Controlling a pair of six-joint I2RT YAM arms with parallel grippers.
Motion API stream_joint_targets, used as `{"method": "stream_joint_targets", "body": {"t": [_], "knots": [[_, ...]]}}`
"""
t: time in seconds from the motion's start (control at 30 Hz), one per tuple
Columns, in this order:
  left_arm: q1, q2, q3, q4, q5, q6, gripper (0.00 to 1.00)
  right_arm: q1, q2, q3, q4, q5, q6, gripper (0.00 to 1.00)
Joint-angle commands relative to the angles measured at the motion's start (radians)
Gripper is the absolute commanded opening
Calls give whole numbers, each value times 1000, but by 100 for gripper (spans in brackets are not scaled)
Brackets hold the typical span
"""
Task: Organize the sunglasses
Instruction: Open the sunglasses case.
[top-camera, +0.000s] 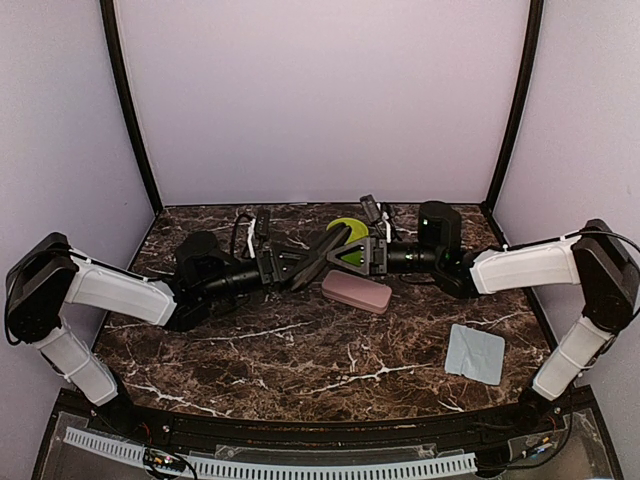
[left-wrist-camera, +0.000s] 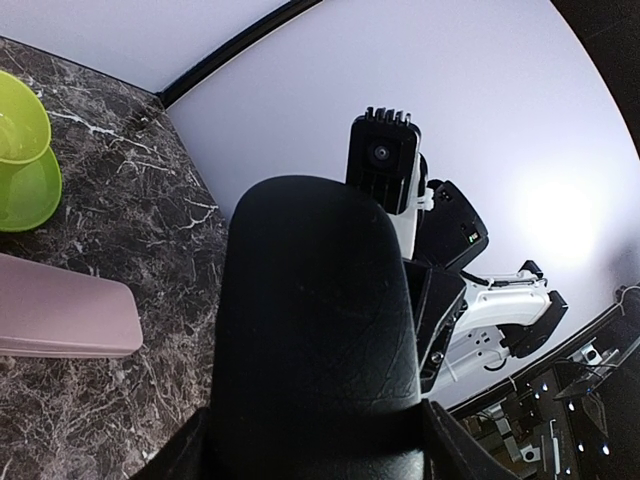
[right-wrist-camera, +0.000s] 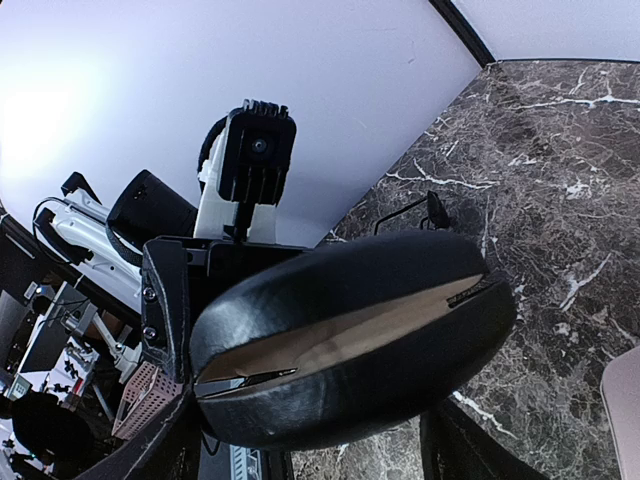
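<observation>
Of the sunglasses, the only trace is a thin dark wire shape (right-wrist-camera: 430, 208) in the right wrist view, lying on the marble table (top-camera: 300, 350) just beyond the held case, toward the back wall. It is too small to say for sure that it is the black-framed pair.

In front of it, a black hard case (top-camera: 318, 258) hangs above the table between the two arms, slanting in the overhead view from lower left to upper right. The right wrist view shows its lid (right-wrist-camera: 350, 330) slightly ajar, with a tan lining in the gap.

The left gripper (top-camera: 290, 268) is clamped on the lower left end of the case, whose dark shell fills the space between its fingers. The right gripper (top-camera: 350, 252) is part open at the right side, not clamped on it, so the two wrists face each other across the case.

A pink case (top-camera: 356, 293) lies flat and closed on the marble, just in front of the right gripper. A lime green dish (top-camera: 347, 230) sits behind the grippers, nearer the back wall. A grey cloth (top-camera: 475, 352) lies well apart, at the front right of the table
</observation>
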Motion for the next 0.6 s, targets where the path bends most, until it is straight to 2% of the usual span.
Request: {"method": "stream_joint_targets", "body": {"t": [0.0,0.57], "knots": [[-28,-103,38,323,170,13,0,-50,71,-42,-232,218,-28,74],[-28,-113,44,337,191,18,0,-49,87,-35,-364,321,-51,74]]}}
